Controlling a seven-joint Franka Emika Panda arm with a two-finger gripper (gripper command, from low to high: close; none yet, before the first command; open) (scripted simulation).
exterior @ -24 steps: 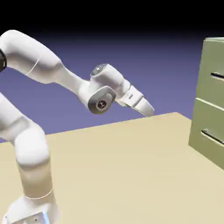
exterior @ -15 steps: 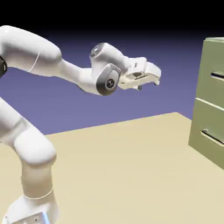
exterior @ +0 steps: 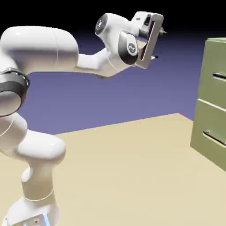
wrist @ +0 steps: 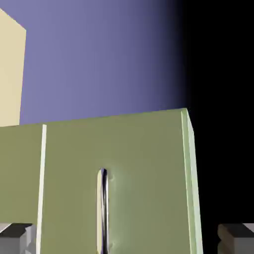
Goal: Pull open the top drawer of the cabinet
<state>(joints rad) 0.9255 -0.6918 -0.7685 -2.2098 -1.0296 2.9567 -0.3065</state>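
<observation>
The top drawer sits at the right edge of the exterior view, about a third of the way down, as the uppermost olive-green front of the cabinet, flush with the front below it. Its grey bar handle shows as a short dark strip cut off by the frame's right edge. The lower drawer lies beneath it, with its own handle slanting toward the lower right. The cabinet stands on the tan table, which fills the lower half of that view. The white arm rises from the lower left, bends across the upper left, and ends in the gripper near the top centre, well apart from the cabinet and higher than the drawer's handle. In the hand view the picture is rolled: the drawer front fills the lower middle, and the handle runs vertically near the bottom centre. A pale seam at lower left divides this front from the next one. The two grey fingertips show at the bottom corners, far apart, with nothing between them but the distant drawer, so the pincer is spread wide and holds nothing. A slice of table shows at the upper left, blue-violet backdrop at the top, and black at the right.
</observation>
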